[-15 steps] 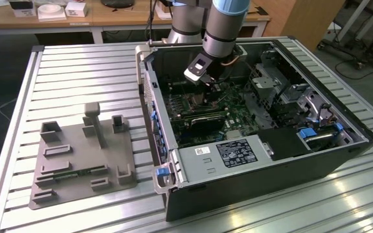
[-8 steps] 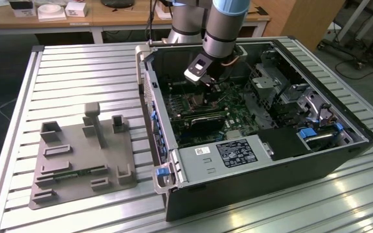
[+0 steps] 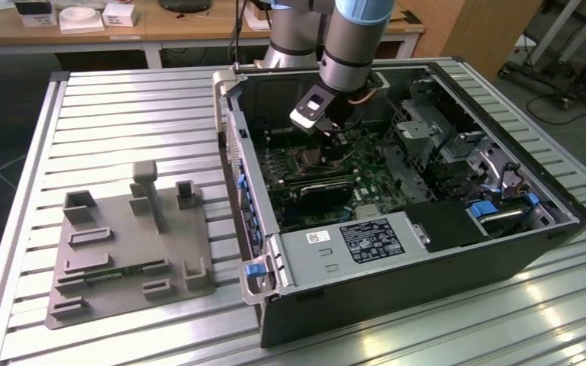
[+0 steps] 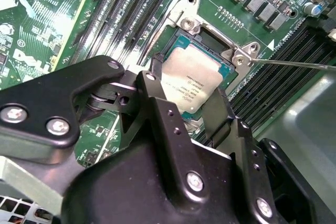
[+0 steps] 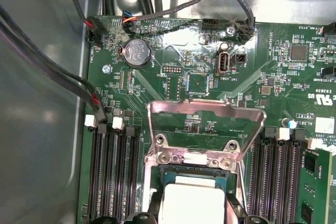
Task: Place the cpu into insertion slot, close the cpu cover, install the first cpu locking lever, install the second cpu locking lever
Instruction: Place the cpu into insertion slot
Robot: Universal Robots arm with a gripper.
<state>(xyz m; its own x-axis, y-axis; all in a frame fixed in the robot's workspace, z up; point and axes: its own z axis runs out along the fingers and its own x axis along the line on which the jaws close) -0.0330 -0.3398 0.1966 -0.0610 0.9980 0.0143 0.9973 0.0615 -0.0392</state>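
The claw (image 4: 189,88) is clamped on the cpu (image 4: 191,74), with one finger on each side of it. The cpu is at the socket (image 4: 211,37) of the green board (image 4: 31,45). I cannot tell if it is fully seated. At one edge of the socket the cpu cover (image 5: 206,106) stands raised, open.

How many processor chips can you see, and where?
1. The chip is at the socket on the green board, with the metal cover standing open beside it. Others could be hidden.
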